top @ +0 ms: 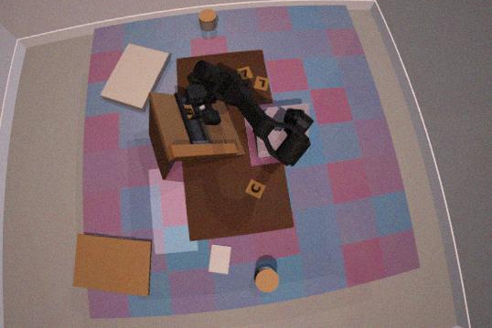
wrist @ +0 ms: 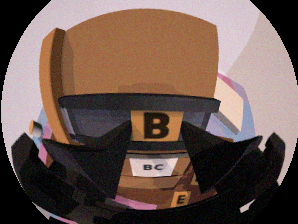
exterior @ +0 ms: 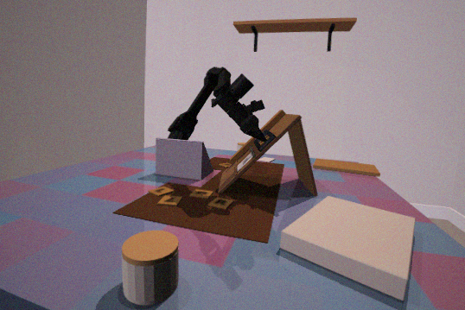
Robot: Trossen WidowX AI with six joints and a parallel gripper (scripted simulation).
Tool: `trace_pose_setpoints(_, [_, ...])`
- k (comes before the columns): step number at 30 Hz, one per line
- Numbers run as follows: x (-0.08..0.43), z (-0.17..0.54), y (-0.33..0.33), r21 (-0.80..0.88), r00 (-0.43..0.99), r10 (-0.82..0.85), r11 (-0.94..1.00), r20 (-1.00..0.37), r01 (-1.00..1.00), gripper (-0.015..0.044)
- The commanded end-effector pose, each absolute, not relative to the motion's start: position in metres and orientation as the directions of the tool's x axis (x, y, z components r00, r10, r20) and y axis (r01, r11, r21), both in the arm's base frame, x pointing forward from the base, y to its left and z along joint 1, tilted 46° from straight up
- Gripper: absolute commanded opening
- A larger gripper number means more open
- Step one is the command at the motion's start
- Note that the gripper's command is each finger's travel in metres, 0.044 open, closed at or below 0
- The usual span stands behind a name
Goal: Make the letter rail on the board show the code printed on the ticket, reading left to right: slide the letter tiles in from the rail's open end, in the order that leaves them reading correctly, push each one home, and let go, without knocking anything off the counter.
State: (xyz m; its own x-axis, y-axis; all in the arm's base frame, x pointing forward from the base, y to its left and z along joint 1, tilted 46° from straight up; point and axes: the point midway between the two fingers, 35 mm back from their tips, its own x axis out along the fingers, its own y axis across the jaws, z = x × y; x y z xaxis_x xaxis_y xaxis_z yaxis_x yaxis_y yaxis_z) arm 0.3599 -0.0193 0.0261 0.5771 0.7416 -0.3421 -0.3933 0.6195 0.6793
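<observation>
My gripper (wrist: pixel 156 124) (exterior: pixel 264 138) is shut on the B tile (wrist: pixel 156 125) (top: pixel 188 111). The tile sits upright-reading between the lips of the dark rail (wrist: pixel 90 103) (top: pixel 197 133), toward its right end in the wrist view. The rail to its left is empty. The ticket (wrist: pixel 153 167) (exterior: pixel 245 161) below the rail on the sloping board (wrist: pixel 145 55) (top: pixel 166 125) reads BC. A C tile (top: pixel 255 188) lies on the brown mat (top: pixel 215 226). An E tile (wrist: pixel 181 199) and two other tiles, one here (top: pixel 262 83) and one here (top: pixel 244 73), lie on the mat's other side.
An upright wooden side wall (wrist: pixel 50 75) (top: pixel 203 151) stands at the rail's left end. A cream box (top: pixel 135 76) (exterior: pixel 346 237) and a canister (top: pixel 208 19) (exterior: pixel 149 268) stand beyond its right end. Another canister (top: pixel 267 280), an orange slab (top: pixel 112 265) and a white card (top: pixel 219 259) lie opposite.
</observation>
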Motion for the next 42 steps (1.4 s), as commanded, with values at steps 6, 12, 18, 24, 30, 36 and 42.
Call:
trace_pose_setpoints(6, [0.357,0.028,-0.016,0.683,0.577,0.74,0.621,-0.347,-0.385,0.0])
trace_pose_setpoints(12, [0.355,0.031,-0.013,0.683,0.577,0.74,0.621,-0.347,-0.385,0.0])
trace_pose_setpoints(18, [0.354,0.033,-0.011,0.683,0.577,0.74,0.62,-0.347,-0.385,0.0])
trace_pose_setpoints(24, [0.353,0.035,-0.009,0.683,0.577,0.74,0.62,-0.347,-0.385,0.0])
trace_pose_setpoints(30, [0.351,0.038,-0.007,0.684,0.577,0.74,0.62,-0.347,-0.385,0.0])
trace_pose_setpoints(36, [0.35,0.04,-0.005,0.684,0.577,0.74,0.62,-0.347,-0.385,0.0])
trace_pose_setpoints(42, [0.349,0.042,-0.003,0.684,0.577,0.74,0.62,-0.347,-0.385,0.0])
